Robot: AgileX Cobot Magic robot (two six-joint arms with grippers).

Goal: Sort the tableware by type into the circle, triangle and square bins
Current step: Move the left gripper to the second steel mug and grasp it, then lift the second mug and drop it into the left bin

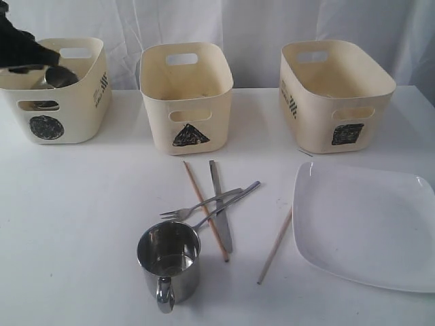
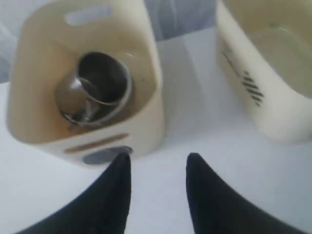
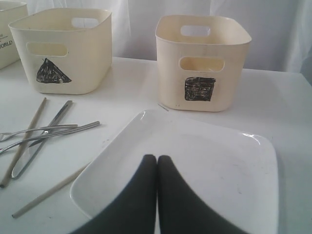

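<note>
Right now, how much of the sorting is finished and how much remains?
Done: two steel mugs lie in the circle tub. In hand: nothing; the left gripper is open near that tub, the right gripper shut over the plate. Left: third mug, fork, spoon, knife, two chopsticks and plate, on the table.

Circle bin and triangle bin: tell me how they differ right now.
The circle bin bears a black scribbled circle; the triangle bin a black triangle. The circle bin holds steel tableware; the triangle bin shows nothing inside from these views. The circle bin stands at the left of the exterior view, the triangle bin in the middle. Both are cream plastic tubs with cut-out handles.
</note>
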